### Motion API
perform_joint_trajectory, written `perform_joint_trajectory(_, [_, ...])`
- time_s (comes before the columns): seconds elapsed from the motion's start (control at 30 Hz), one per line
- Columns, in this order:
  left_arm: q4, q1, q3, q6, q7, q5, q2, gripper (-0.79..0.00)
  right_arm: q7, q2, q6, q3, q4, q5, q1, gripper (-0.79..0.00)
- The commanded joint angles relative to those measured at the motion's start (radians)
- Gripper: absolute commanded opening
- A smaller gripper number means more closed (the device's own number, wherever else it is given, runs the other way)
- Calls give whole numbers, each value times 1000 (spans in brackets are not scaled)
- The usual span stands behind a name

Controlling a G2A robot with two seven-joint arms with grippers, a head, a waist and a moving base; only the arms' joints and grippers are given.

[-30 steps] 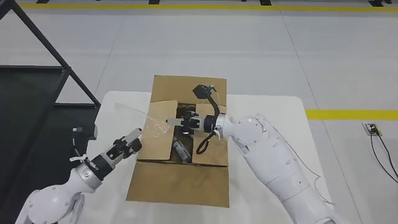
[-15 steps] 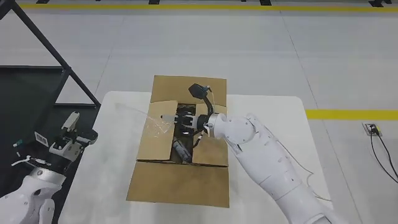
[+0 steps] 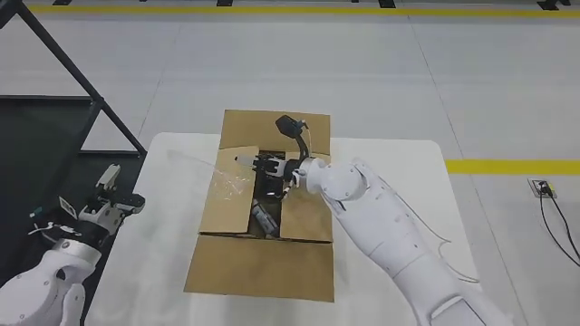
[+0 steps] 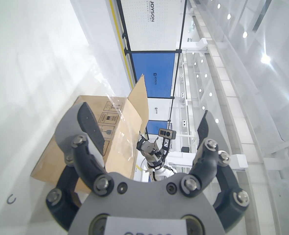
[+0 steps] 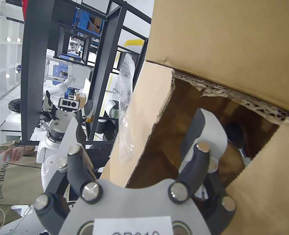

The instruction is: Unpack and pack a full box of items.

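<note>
The box [image 3: 258,267] sits mouth up in the middle of the white tabletop [image 3: 399,199]. The right claw [image 3: 263,167] is at its opening with its fingers spread wide and gripping nothing. In the right wrist view this claw [image 5: 137,123] straddles the box's left flap [image 5: 144,113], one finger inside the box and one outside, and the flap's torn edge stands between them. I cannot tell whether either finger touches the cardboard.

A strip of clear film [image 3: 227,174] clings to that flap and trails off the box's left side. Deeper in the box, past the inner finger, lies a dark item [image 5: 235,133] with a rounded end. Most of it is hidden by the box's right flap [image 3: 308,219], which folds in over the opening, so what it is stays hard to make out.

The flaps on the box's robot side and far side lie spread out flat, so the cardboard as a whole runs longest away from the robot.

The left claw [image 4: 146,125] is well off the box's left side, past the tabletop's edge, with its fingers wide apart and empty. A black frame [image 3: 54,72] stands beyond it, farther left of the box.
</note>
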Motion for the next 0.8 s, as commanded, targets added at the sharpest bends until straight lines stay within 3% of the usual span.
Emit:
perform_joint_trajectory(0.0, [12, -51, 31, 48, 29, 26, 0, 0, -1, -5, -1, -3, 13, 1, 7, -95])
perform_joint_trajectory(0.27, [155, -284, 128, 270, -75, 25, 7, 0, 14, -17, -27, -9, 43, -1, 21, -231])
perform_joint_trajectory(0.43, [258, -417, 197, 324, -102, 81, 11, 0, 21, -20, -40, -8, 45, -8, 18, -296])
perform_joint_trajectory(0.77, [455, -603, 326, 423, -229, 111, 8, 0, 4, -10, -84, 28, 32, -12, -1, -271])
